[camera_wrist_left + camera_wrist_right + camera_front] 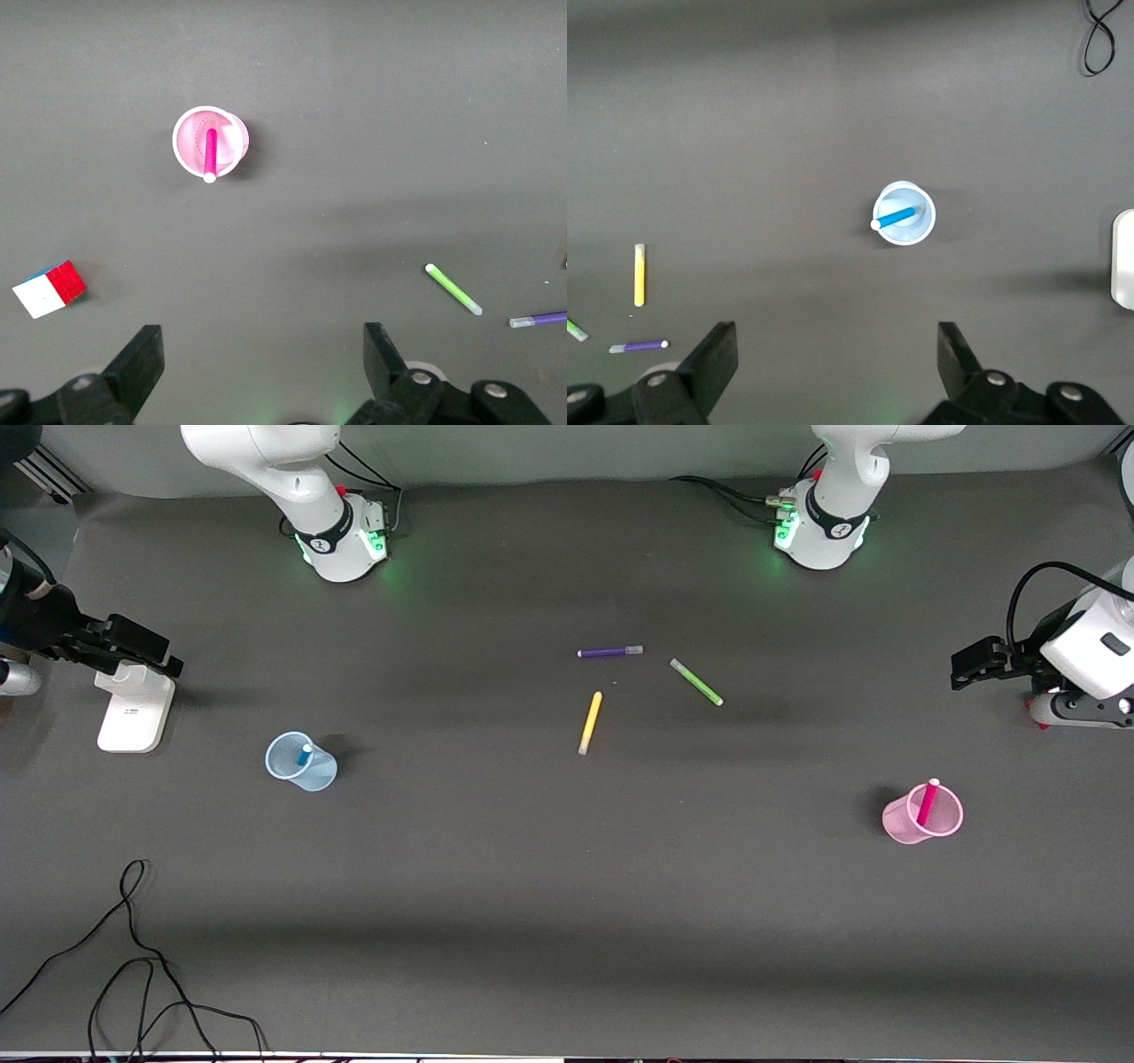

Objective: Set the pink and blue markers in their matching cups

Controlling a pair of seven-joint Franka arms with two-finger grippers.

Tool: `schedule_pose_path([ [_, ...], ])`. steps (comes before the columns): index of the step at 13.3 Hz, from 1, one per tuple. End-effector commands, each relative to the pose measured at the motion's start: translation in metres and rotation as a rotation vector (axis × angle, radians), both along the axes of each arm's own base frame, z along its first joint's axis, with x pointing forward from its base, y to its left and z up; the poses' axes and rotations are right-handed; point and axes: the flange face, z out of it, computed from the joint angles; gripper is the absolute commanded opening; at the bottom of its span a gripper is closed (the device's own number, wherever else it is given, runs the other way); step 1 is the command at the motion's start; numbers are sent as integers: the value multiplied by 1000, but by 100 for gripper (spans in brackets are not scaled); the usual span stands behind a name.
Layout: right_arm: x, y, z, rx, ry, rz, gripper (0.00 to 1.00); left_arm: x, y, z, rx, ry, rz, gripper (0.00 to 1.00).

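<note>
The pale blue cup [321, 774] stands toward the right arm's end of the table with the blue marker [306, 755] leaning inside it. Both show in the right wrist view: cup [920, 232], marker [897, 216]. The light pink cup [899, 820] stands toward the left arm's end with the pink marker [927, 802] inside it. Both show in the left wrist view: cup [232, 142], marker [211, 152]. My left gripper [263, 354] is open and empty, up over the table's end [959, 671]. My right gripper [837, 354] is open and empty, over its own end [168, 662].
A purple marker [610, 652], a green marker [696, 682] and a yellow marker [590, 723] lie mid-table. A white stand [135, 708] sits beside the right gripper. A black cable [133, 957] lies at the near corner. A small coloured cube [49, 288] lies near the left gripper.
</note>
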Motion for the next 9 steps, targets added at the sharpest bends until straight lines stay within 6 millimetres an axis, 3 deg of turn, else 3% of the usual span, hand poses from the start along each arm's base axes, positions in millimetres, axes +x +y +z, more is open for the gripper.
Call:
schedule_pose_path([
  [1,3,5,-11,-101,9,58,100,-10,0,6,-9,-6,0,100],
  [3,2,6,-16,-102,19,113,100,-11,2,8,-9,-1,3,100],
  [9,0,0,-6,-42,18,112,100,-13,5,14,-12,-10,3,100],
])
